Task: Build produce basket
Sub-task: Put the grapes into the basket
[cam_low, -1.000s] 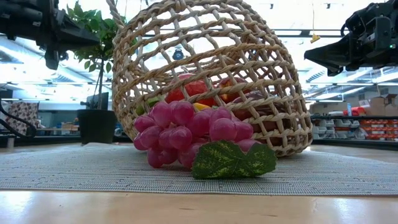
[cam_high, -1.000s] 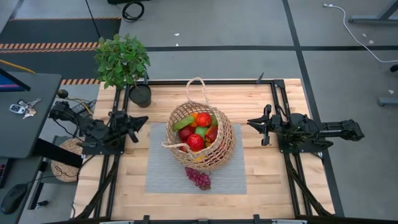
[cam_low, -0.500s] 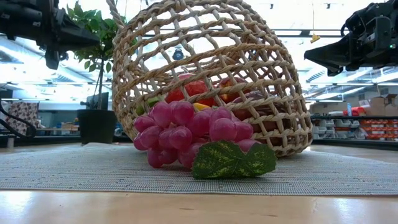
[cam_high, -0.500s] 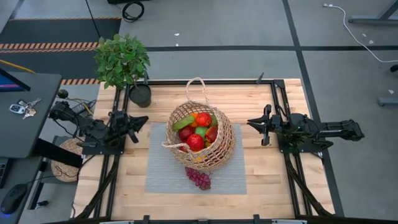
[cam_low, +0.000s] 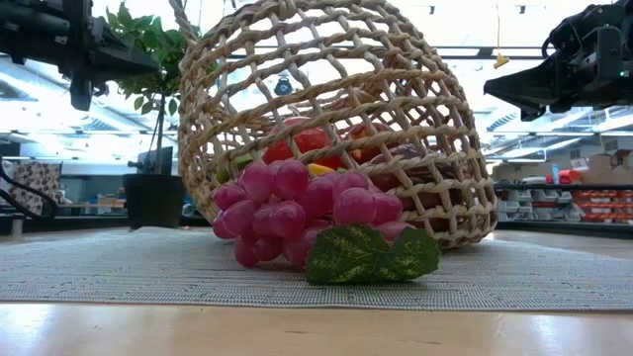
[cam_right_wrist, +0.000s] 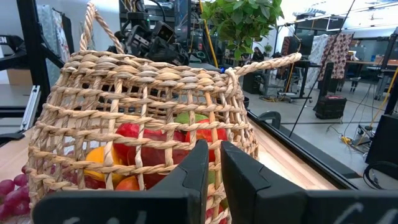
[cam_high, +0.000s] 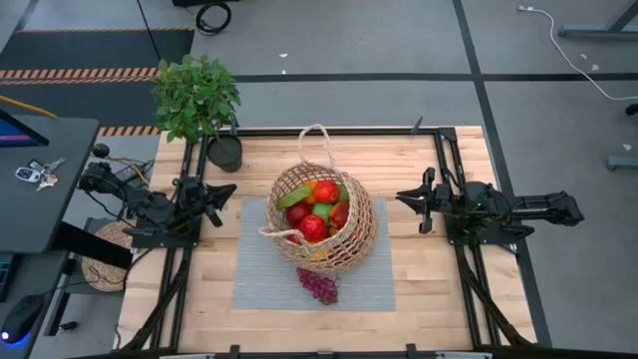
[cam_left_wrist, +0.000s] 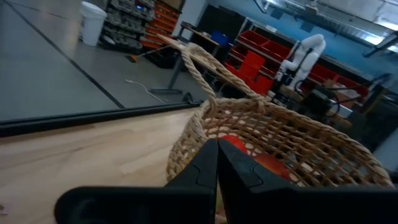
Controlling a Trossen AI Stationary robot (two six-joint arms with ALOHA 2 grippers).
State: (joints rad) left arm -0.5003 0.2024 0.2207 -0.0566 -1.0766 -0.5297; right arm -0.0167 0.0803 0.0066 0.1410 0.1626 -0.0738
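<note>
Wooden table point(cam_high: 429, 269), filled basket point(cam_high: 321, 227), grapes point(cam_high: 318, 285) outside

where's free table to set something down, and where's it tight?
Free: bare wood both sides of the grey woven mat, under each parked tool, and the mat's left strip. Tight: mat centre, filled by the tan wicker basket, purple grape bunch against its near side. Black plant pot takes the far-left corner.

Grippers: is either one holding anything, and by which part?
Nothing is held. The left gripper is shut and the right gripper slightly open, both empty, apart from the basket.
</note>
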